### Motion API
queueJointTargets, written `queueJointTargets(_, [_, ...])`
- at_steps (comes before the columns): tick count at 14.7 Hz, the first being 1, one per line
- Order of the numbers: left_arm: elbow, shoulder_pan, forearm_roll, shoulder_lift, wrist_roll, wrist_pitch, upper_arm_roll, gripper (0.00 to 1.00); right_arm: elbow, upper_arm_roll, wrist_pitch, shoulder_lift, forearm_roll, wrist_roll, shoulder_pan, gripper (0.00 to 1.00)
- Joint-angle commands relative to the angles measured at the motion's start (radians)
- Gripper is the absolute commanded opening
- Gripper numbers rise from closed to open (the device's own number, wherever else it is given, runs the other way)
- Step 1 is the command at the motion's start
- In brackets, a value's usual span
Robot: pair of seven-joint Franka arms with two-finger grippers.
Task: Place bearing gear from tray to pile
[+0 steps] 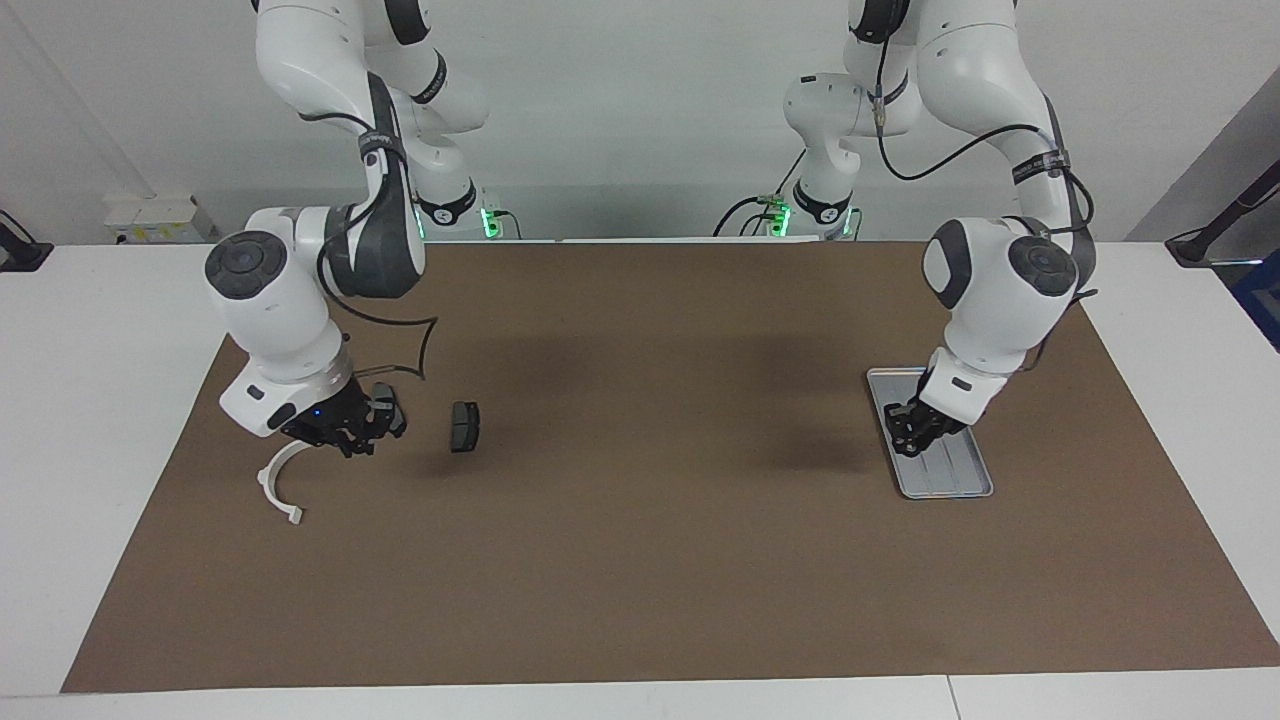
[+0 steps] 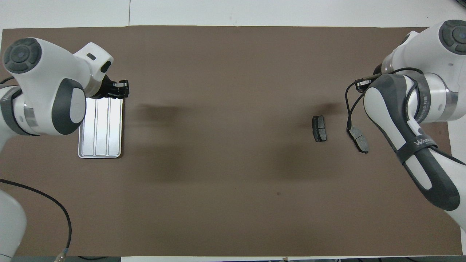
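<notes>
Tray (image 1: 950, 480) at 3 o'clock in facing view, left end effector (image 1: 912, 432) well above it; grip can't be told. Bearing gear hidden, probably under it. Lift straight, clear the rim, carry to pile (image 1: 465, 426) at 9 o'clock. The right end effector (image 1: 350, 432) is moving near the pile, grip unclear.

Ridged silver tray (image 1: 940, 478) – flat, bare

White table (image 1: 100, 400) under brown mat (image 1: 650, 560), pale wall (image 1: 620, 100).
</notes>
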Motion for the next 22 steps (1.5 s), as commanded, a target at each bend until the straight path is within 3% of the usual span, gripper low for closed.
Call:
queueJointTargets(1, [-0.016,-0.119,0.052,-0.029,-0.188,-0.017,0.016,0.00,-0.058,0.013,0.067,0.008,0.004,-0.022,-0.024,0.00])
queueJointTargets(8, [-0.060,-0.376,0.058,-0.032,-0.498,-0.011,0.016,0.00,-0.060,0.012,0.211,0.117,-0.001,-0.040,-0.047,0.00])
queueJointTargets(11, [-0.029,-0.449,0.096,0.024,-0.593,0.032,0.016,0.00,-0.060,0.012,0.251,0.143,-0.001,-0.058,-0.061,0.00])
queueJointTargets(15, [-0.012,-0.482,0.104,0.107,-0.625,0.110,0.019,0.00,-0.061,0.013,0.254,0.146,-0.001,-0.058,-0.061,0.00])
queueJointTargets(17, [-0.014,-0.482,0.115,0.114,-0.627,0.150,0.022,0.00,-0.061,0.013,0.253,0.145,0.000,-0.052,-0.061,0.00])
queueJointTargets(18, [-0.015,-0.482,0.116,0.115,-0.629,0.157,0.022,0.00,-0.061,0.013,0.253,0.145,0.000,-0.048,-0.061,0.27])
queueJointTargets(19, [-0.016,-0.482,0.116,0.120,-0.629,0.164,0.022,0.00,-0.063,0.013,0.253,0.145,0.000,-0.045,-0.061,0.75])
queueJointTargets(20, [-0.020,-0.480,0.118,0.126,-0.629,0.174,0.022,0.00,-0.064,0.013,0.253,0.145,0.000,-0.045,-0.061,1.00])
queueJointTargets(22, [-0.043,-0.483,0.119,0.126,-0.630,0.194,0.022,0.00,-0.063,0.012,0.248,0.139,0.000,-0.046,-0.055,1.00])
